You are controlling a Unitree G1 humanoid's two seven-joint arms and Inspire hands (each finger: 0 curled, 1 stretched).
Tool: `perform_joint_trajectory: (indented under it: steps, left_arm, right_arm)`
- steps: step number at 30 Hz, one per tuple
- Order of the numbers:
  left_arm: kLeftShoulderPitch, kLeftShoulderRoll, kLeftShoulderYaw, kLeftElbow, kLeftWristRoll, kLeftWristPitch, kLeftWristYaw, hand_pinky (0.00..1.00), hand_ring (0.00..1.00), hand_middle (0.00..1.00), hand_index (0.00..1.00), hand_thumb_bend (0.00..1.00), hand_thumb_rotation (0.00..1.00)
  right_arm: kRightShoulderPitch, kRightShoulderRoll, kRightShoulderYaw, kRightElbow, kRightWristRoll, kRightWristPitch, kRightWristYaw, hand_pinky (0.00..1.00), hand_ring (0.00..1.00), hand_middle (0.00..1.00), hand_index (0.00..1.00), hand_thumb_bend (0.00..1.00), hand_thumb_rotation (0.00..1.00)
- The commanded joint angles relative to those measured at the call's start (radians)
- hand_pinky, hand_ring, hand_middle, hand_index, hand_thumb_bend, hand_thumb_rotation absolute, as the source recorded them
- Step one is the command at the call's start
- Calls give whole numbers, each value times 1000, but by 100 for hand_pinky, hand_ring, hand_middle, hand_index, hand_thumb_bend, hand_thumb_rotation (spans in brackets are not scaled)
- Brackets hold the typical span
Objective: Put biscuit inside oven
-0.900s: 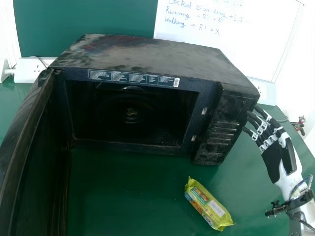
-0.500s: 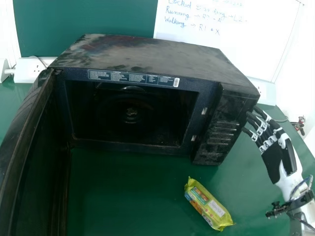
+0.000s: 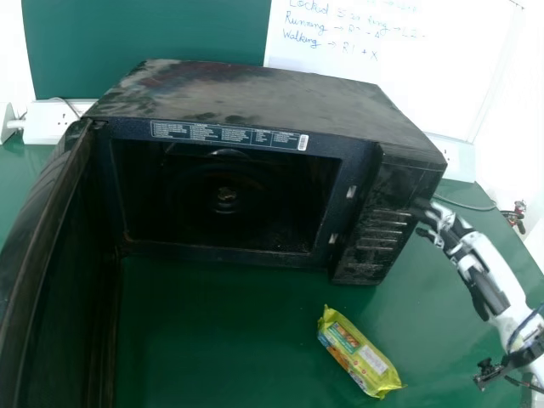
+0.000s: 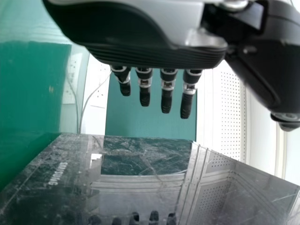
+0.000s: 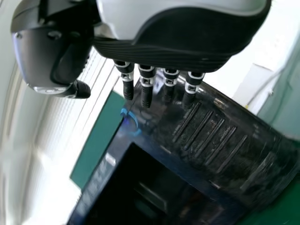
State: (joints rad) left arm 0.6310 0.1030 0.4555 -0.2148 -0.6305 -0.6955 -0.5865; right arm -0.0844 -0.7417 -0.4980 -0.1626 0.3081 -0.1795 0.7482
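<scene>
Green and yellow wrapping covers the biscuit packet (image 3: 359,353), lying flat and slantwise on the green table (image 3: 204,331). It sits in front of the black oven (image 3: 255,98), near the oven's front right corner and in from the table's right edge. The oven door (image 3: 55,280) stands open on the left.

The right hand (image 3: 478,276) is beside the oven's right side, apart from the packet. Its fingers (image 5: 146,93) are straight and slightly spread, pinching nothing. The left hand (image 4: 145,51), in its wrist view, also has straight, separated fingers above a glossy dark surface, probably the door.

The packet looks light. The wrapper is likely thin, crinkly and a little slippery, with firm but brittle biscuits beneath, so a hard squeeze could crack them. The best hold is probably across the middle, thumb on one long side and fingers on the other. The crimped ends look soft and might fold or slip. The right hand seems better placed to lift it.

The biscuits are hidden by their wrapping. The depths of the oven's cavity (image 3: 225,221) are dark and hard to judge. The door's lower part and the table's near edge are cut off. Whether the right fingertips touch the oven, I cannot tell.
</scene>
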Motion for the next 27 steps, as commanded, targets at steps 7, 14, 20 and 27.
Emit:
perform_joint_trajectory:
  steps: [7, 14, 20, 27]
  left_arm:
    - [8, -16, -6, -7, 1, -9, -8, 89, 84, 89, 91, 100, 100]
    - [19, -21, -7, -23, 10, 1, -1, 99, 90, 93, 94, 100, 100]
    - [22, -26, -6, -27, 17, 2, 6, 100, 90, 93, 94, 100, 100]
    - [22, -28, -5, -25, 25, -6, 7, 99, 90, 93, 97, 100, 100]
  right_arm:
    - [59, -93, 7, -60, -161, -113, 2, 97, 93, 96, 100, 47, 87]
    - [97, -181, 24, -201, -349, -63, -2, 98, 93, 97, 100, 49, 85]
    - [114, -236, 58, -224, -477, -92, 0, 96, 92, 97, 100, 51, 83]
    - [106, -313, 117, -227, -569, -119, 40, 98, 93, 97, 100, 50, 83]
